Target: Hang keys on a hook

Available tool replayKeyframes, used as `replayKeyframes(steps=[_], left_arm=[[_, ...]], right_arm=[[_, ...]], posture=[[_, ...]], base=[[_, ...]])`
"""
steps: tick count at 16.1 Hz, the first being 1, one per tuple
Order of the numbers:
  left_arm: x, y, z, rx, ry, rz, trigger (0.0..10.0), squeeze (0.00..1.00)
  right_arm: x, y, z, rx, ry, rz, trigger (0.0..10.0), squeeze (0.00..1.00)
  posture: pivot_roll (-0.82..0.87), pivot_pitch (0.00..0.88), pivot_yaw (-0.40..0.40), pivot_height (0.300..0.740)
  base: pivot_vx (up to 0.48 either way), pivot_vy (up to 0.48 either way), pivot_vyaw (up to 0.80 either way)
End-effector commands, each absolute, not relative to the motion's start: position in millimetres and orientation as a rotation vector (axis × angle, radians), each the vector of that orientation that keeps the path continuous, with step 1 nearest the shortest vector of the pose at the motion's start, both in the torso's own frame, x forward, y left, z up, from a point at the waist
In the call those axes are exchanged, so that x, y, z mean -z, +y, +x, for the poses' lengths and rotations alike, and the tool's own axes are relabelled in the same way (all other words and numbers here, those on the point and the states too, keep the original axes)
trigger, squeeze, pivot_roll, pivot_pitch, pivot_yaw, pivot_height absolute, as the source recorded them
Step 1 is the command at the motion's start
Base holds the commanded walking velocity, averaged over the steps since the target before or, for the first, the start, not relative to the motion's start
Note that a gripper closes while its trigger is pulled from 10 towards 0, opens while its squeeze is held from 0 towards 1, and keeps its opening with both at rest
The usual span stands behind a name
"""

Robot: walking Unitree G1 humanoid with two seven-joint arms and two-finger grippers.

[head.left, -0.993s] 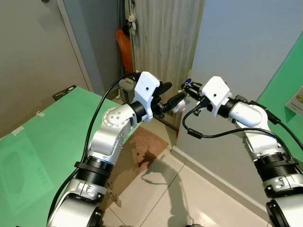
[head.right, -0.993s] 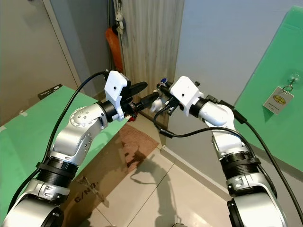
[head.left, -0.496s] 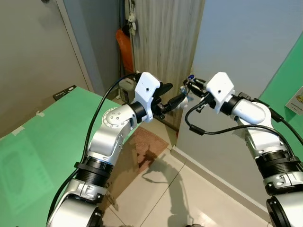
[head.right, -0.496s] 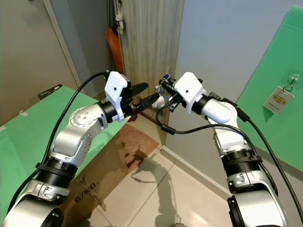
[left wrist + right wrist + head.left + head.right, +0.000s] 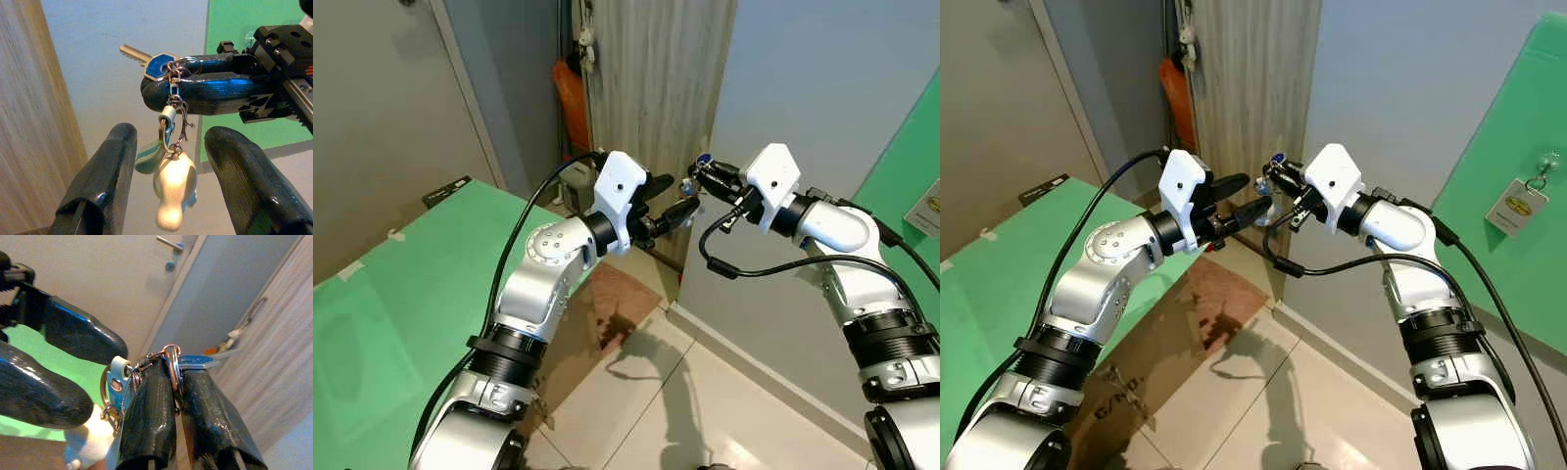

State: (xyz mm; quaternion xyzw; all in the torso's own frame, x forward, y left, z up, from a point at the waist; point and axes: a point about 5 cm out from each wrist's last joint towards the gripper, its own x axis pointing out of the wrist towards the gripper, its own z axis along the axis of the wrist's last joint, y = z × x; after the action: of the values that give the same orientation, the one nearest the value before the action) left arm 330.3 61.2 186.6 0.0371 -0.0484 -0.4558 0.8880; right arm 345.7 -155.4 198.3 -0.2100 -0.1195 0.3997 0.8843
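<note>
The keys [image 5: 159, 66] are a blue-headed key on metal rings, with a white charm [image 5: 173, 188] and a pale blue tag hanging below. My right gripper [image 5: 173, 369] is shut on the rings, the key head [image 5: 195, 361] sticking out past its fingers. My left gripper [image 5: 171, 134] is open, one finger on each side of the hanging charm, not touching it. In the eye views the two grippers meet tip to tip at chest height, left [image 5: 671, 201] and right [image 5: 698, 176]. A small hook [image 5: 1540, 162] on the green panel at the far right carries a card tag [image 5: 1515, 206].
A wood-grain panel [image 5: 656, 88] and a grey wall corner stand just behind the grippers. An orange bag [image 5: 573, 98] hangs beside the panel. A green board [image 5: 401, 294] lies low on the left, and a brown mat [image 5: 607, 304] lies on the tiled floor.
My right gripper has risen a little and tilted, carrying the keys up with it. The left arm has hardly moved.
</note>
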Motion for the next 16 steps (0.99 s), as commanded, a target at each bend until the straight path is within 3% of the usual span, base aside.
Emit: replayKeyframes(steps=[1,5,6,7,10,11,16], left_arm=[[-183.0,62.9,329.4,0.950,-0.090,0.072,10.0,0.00],[-185.2,63.2,330.7,0.950,-0.093,0.063,9.9,0.00],[-185.3,62.8,330.6,0.952,-0.093,0.059,7.2,0.00],[-185.3,62.6,330.7,0.953,-0.093,0.056,5.1,0.00],[-183.9,62.4,331.4,0.960,-0.082,0.053,3.1,0.00],[-183.8,62.1,330.7,0.970,-0.084,0.054,0.0,0.00],[-186.1,60.6,328.8,0.987,-0.091,0.041,0.0,0.00]], right_arm=[[-202.8,-155.4,342.3,-0.860,-0.265,-0.413,0.0,0.00],[-204.0,-157.4,338.6,-0.892,-0.255,-0.397,0.0,0.00],[-203.3,-158.2,338.6,-0.893,-0.255,-0.395,0.0,0.00],[-202.9,-158.9,338.4,-0.895,-0.254,-0.391,0.0,0.00],[-204.5,-160.2,338.0,-0.903,-0.246,-0.374,0.0,0.00],[-205.1,-160.7,338.1,-0.902,-0.246,-0.371,0.0,0.00],[-202.2,-170.5,343.1,-0.853,-0.221,-0.378,0.0,0.00]], posture=[[-0.06,0.000,0.075,0.740],[-0.06,0.000,0.075,0.740],[-0.06,0.000,0.074,0.740],[-0.06,0.000,0.074,0.740],[-0.06,0.000,0.074,0.740],[-0.06,0.000,0.074,0.740],[-0.06,0.000,0.074,0.740]], base=[[0.000,0.000,0.00],[0.000,0.000,0.00],[0.000,0.000,0.00],[0.000,0.000,0.00],[0.000,0.000,0.00],[0.000,0.000,0.00],[0.000,0.000,0.00]])
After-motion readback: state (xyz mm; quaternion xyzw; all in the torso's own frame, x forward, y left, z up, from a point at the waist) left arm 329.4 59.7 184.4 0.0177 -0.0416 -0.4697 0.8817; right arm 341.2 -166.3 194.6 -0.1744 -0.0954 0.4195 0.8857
